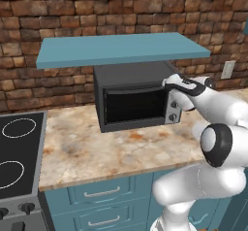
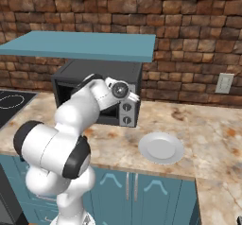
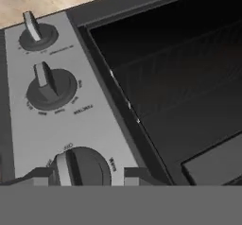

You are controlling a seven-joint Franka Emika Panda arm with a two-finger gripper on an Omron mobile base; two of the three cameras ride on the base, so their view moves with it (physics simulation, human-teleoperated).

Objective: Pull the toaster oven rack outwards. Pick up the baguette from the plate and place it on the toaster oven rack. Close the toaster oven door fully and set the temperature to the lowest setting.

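The black toaster oven [image 1: 131,99] stands on the counter under a blue shelf, and its door [image 1: 134,105] is up and closed. Three knobs run in a column down its silver panel [image 3: 94,125]. My gripper [image 3: 86,176] is at the top knob [image 3: 80,165] of that column, with one fingertip [image 3: 40,176] on each side of it, pressed close. The hand view is rolled, so this knob lies lowest there. From the base views, the gripper [image 1: 170,86] [image 2: 133,98] meets the panel's upper end. The white plate [image 2: 160,147] is bare. The baguette and rack are hidden behind the dark glass.
A black stovetop [image 1: 17,152] lies at the counter's left end. The blue shelf [image 1: 121,49] hangs low just over the oven. A wall socket [image 2: 223,82] sits on the brick wall to the right. Blue drawers [image 1: 101,193] run below the counter.
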